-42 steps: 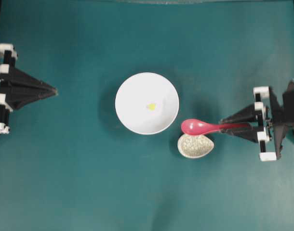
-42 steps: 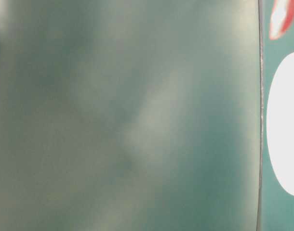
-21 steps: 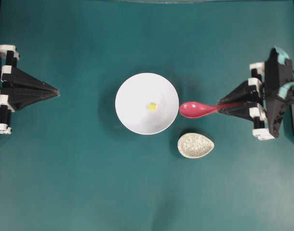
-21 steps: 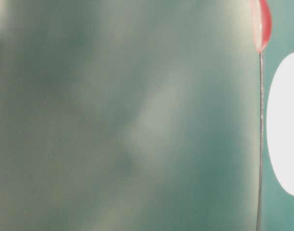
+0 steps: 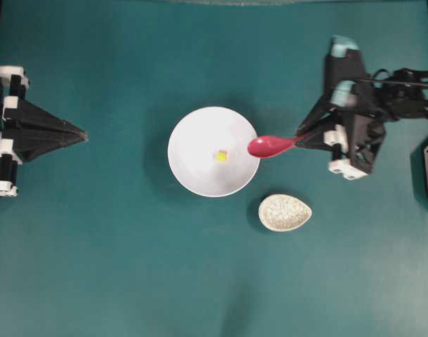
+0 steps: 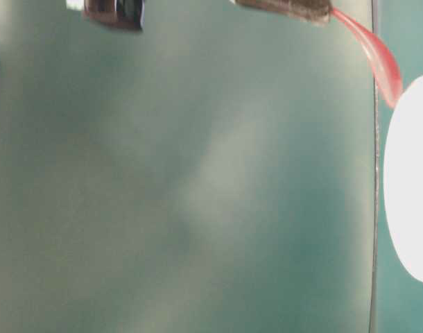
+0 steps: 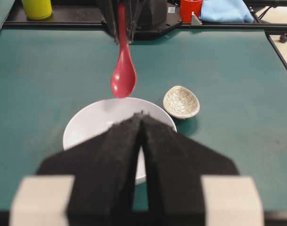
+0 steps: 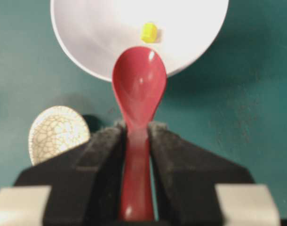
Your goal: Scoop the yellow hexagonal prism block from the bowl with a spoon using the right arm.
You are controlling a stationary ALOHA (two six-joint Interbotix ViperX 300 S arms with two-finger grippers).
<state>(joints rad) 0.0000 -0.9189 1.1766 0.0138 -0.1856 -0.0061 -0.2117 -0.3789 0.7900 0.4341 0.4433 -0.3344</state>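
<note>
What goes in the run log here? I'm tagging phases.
right gripper: holds spoon | scoop: over bowl rim | block: in bowl | left gripper: shut

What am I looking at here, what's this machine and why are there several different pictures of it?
It is a two-armed robot at a green table, filmed by four cameras: one overhead, one low at table level and mostly blurred, and one on each wrist. The right gripper is shut on the handle of a red spoon, whose scoop hangs at the rim of a white bowl. A tiny yellow block lies in the bowl. A small speckled dish sits beside it. The left gripper waits shut and empty at the far side.
</note>
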